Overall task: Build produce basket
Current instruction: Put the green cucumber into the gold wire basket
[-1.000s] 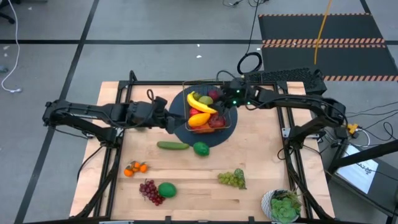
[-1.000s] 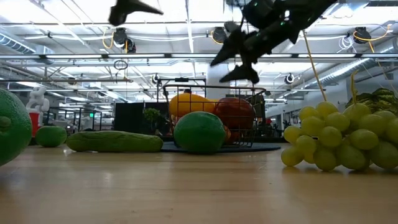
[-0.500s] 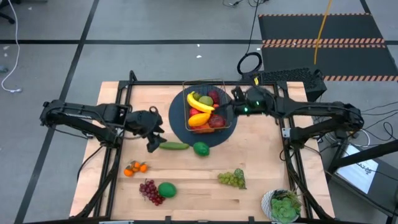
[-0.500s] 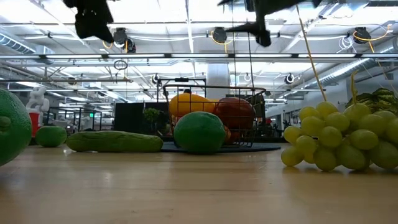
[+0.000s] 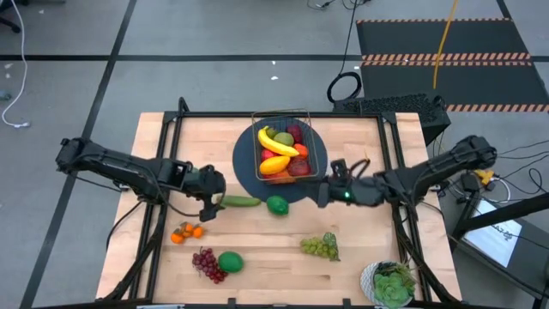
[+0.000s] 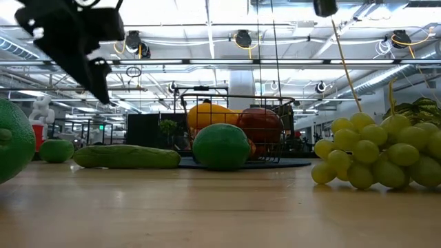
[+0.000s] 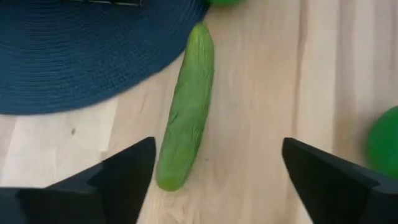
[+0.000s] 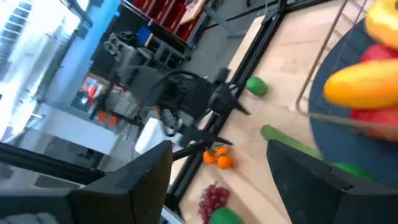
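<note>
The wire basket (image 5: pixel 285 148) stands on the round blue mat (image 5: pixel 249 176) and holds a banana (image 5: pixel 276 142), red apples and an orange-yellow fruit. A cucumber (image 5: pixel 238 201) lies on the table at the mat's near edge, with a lime (image 5: pixel 277 205) to its right. My left gripper (image 5: pixel 208 209) hangs open above the cucumber's left end (image 7: pixel 169 177), which shows between its fingers near one of them. My right gripper (image 5: pixel 323 193) is open and holds nothing, in the air beside the mat's near right edge.
Small oranges (image 5: pixel 186 232), purple grapes (image 5: pixel 206 263) and a round green fruit (image 5: pixel 230 261) lie near the left front. Green grapes (image 5: pixel 320 247) lie at centre front. A potted plant (image 5: pixel 390 285) stands in the right front corner. Bare wood lies between them.
My left gripper has gone from the mat's left edge toward the near edge and down, rolling and tipping downward, to above the cucumber's left end. My right gripper has left the basket, risen and swung toward the near edge. No fruit has moved.
</note>
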Robot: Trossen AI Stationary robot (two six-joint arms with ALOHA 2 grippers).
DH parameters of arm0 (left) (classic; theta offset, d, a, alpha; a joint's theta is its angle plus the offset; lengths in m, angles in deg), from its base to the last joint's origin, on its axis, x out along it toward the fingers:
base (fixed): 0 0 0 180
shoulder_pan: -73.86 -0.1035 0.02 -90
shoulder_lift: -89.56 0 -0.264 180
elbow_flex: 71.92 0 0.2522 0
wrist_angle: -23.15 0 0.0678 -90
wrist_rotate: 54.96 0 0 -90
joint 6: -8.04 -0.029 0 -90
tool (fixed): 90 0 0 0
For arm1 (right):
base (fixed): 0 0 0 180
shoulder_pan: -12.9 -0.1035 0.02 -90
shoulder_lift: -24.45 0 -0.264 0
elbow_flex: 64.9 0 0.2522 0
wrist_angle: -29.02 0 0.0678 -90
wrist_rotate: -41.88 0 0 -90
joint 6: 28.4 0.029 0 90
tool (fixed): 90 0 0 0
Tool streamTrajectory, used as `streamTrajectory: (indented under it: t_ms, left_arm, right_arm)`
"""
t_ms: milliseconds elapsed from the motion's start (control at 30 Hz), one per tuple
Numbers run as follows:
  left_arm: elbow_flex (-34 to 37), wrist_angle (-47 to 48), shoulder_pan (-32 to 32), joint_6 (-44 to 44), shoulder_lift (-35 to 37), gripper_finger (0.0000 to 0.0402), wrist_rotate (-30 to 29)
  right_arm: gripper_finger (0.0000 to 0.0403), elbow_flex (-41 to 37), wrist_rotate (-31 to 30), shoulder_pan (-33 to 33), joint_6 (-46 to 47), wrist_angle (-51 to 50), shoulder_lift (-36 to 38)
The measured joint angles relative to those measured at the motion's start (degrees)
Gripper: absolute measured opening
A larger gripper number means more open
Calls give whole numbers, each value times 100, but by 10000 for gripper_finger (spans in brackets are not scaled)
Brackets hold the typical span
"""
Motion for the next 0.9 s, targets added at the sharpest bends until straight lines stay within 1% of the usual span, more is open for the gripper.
streamTrajectory:
  t_ms: [100,167,233,367,467,633,900]
  left_arm:
    - [345,-260,1,-180,-2,378,-83]
    - [561,-516,-1,-290,0,385,-272]
    - [816,-801,-11,-381,0,383,-353]
    - [1357,-1720,-66,-465,0,363,-359]
    - [1698,-2142,-64,-470,-2,344,-358]
    - [1960,-2182,-64,-487,-2,305,-386]
    - [2161,-2472,-64,-767,0,244,-408]
  right_arm:
    - [255,0,-283,-246,70,240,-99]
    - [255,0,-309,-332,83,408,-160]
    - [255,0,-316,-368,108,675,-240]
    - [255,0,-318,-402,51,1004,-380]
    - [255,0,-316,-402,52,1064,-442]
    - [255,0,-311,-402,1,1120,-452]
    - [255,0,-268,-246,-574,1116,-454]
